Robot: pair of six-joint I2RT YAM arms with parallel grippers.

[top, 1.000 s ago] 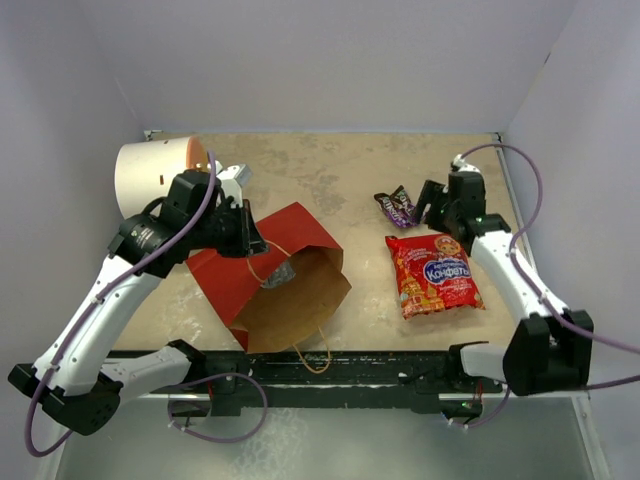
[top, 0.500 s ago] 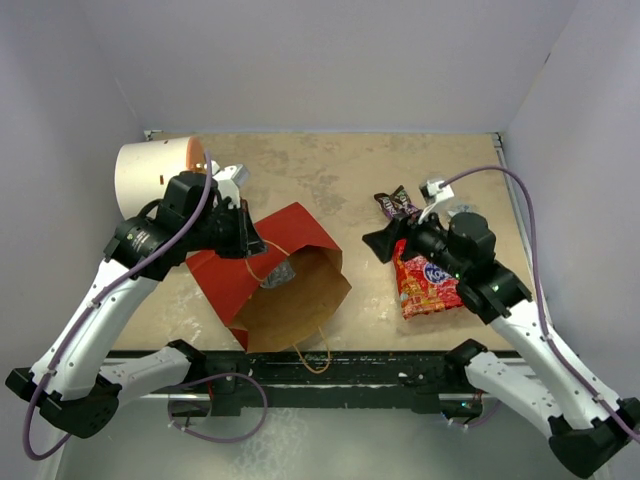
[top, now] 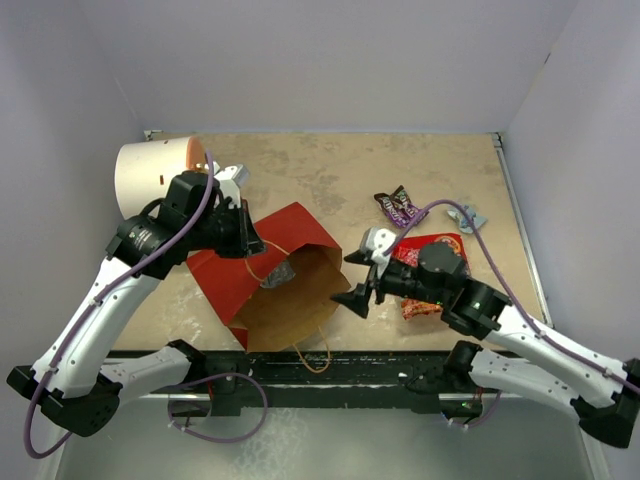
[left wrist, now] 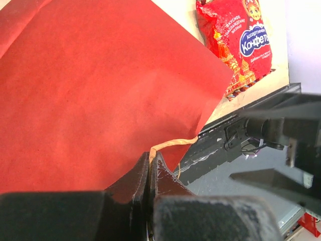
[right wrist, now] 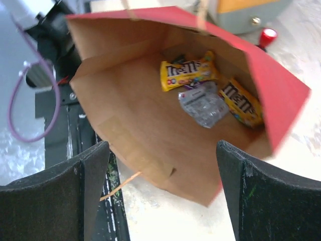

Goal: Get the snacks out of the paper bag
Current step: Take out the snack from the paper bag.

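The mottled beige worktop carries everything I can see. Largest on it is the tall paper bag, red outside and brown kraft inside, lying on its side left of centre with its mouth open towards the near edge and the right arm. Behind it, at the far left, lies a white cylinder with an orange end.

My left arm rises from its base at the near left, bends at the elbow and reaches over the bag's upper rim. The left tool has its fingers pressed together on the bag's thin tan cord handle, which comes out from between the tips against the bag's red wall.

My right arm stretches low across from the near right, lying over part of the large flat red packet with a blue oval logo, which is on the worktop right of the bag. The right tool hovers just at the bag's mouth, pointing in, with its fingers spread wide and holding nothing.

A small dark purple-brown candy packet lies on the worktop beyond the red packet. Deep inside the bag the right wrist view shows two yellow candy packets and a small crumpled silvery wrapper between them.
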